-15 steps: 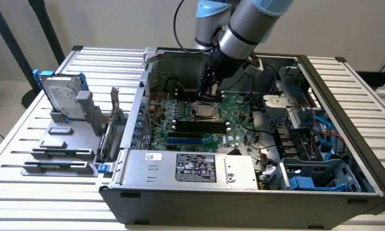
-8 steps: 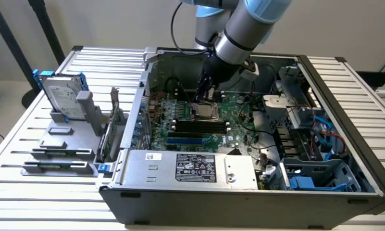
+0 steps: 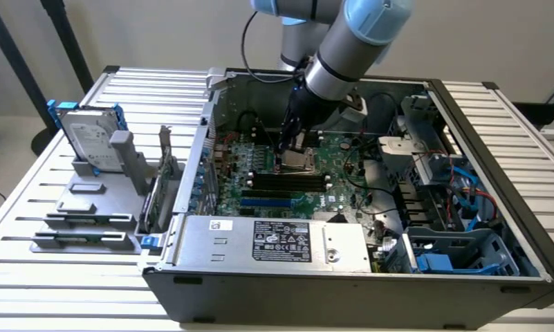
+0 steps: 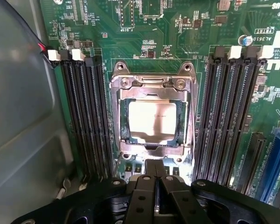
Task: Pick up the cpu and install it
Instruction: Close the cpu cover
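cpu point(image 4: 153, 116) seated flat within the metal socket frame point(image 4: 151, 83) on the green motherboard point(image 4: 177, 37). gripper point(image 4: 156, 176) near the frame, jaws pressed together, nothing held.

Open from above over the socket point(image 4: 151, 84) holding the cpu point(image 4: 152, 116), yet hemmed in by memory slots point(image 4: 84, 121) on both flanks, a grey case wall point(image 4: 23, 130) beyond one bank, the power supply point(image 3: 272, 238) nearest the exterior camera, and the drive cage point(image 3: 452, 252) with cables point(image 3: 466, 187) at the exterior view's right.
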`<action>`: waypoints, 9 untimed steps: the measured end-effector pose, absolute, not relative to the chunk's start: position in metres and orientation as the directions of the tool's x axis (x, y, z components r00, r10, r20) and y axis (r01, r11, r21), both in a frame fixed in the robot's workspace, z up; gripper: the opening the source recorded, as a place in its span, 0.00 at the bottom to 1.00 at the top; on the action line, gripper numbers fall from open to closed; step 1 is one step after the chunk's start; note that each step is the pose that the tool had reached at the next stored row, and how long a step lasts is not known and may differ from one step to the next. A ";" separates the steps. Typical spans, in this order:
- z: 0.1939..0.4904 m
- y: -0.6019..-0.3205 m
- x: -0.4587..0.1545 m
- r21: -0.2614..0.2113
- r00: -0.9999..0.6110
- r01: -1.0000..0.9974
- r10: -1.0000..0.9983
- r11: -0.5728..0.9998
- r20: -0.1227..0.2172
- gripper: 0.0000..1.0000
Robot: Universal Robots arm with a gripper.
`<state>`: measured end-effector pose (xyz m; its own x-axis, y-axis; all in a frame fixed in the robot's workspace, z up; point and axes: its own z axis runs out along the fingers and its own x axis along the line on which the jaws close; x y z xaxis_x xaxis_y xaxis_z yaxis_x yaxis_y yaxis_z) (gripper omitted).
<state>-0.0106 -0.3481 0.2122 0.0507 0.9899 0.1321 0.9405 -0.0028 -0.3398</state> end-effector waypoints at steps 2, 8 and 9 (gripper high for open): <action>0.209 -0.348 -0.011 -0.340 0.051 0.941 0.990 -0.003 0.133 0.11; 0.200 -0.345 -0.012 -0.340 0.051 0.941 0.990 -0.002 0.135 0.11; 0.199 -0.345 -0.012 -0.340 0.051 0.941 0.989 -0.002 0.135 0.11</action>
<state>-0.0118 -0.3451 0.1995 0.0508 0.9895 0.1354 0.9405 -0.0019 -0.3397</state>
